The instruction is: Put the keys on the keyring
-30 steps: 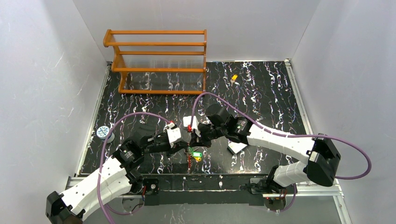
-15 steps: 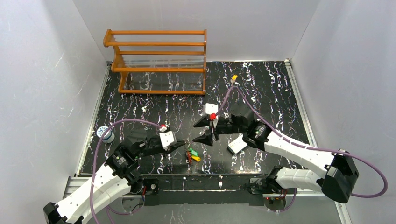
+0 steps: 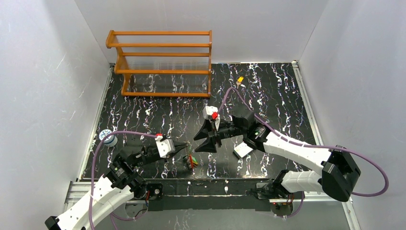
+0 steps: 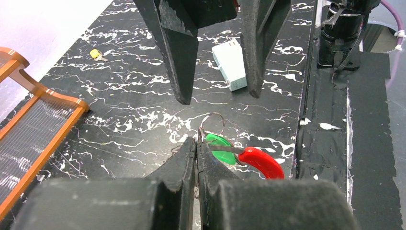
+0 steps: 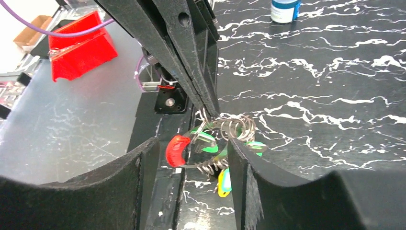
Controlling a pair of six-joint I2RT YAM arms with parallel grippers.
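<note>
Keys (image 5: 207,142) bunch up mid-frame, the yellow key (image 5: 223,182) half hidden. Left gripper (image 4: 196,143) pinches the keyring (image 4: 259,162). Right gripper (image 4: 219,97) is wide apart.

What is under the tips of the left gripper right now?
The keyring, its red section showing, a green key and a wire loop poke out. The shut left gripper hides the rest, including where it grips.

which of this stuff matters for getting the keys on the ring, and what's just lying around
For the job:
keyring, pinched in the left hand
loose yellow key, at the back of the table
right hand, open above the ring

Lying about:
rack
white box
jar
</note>
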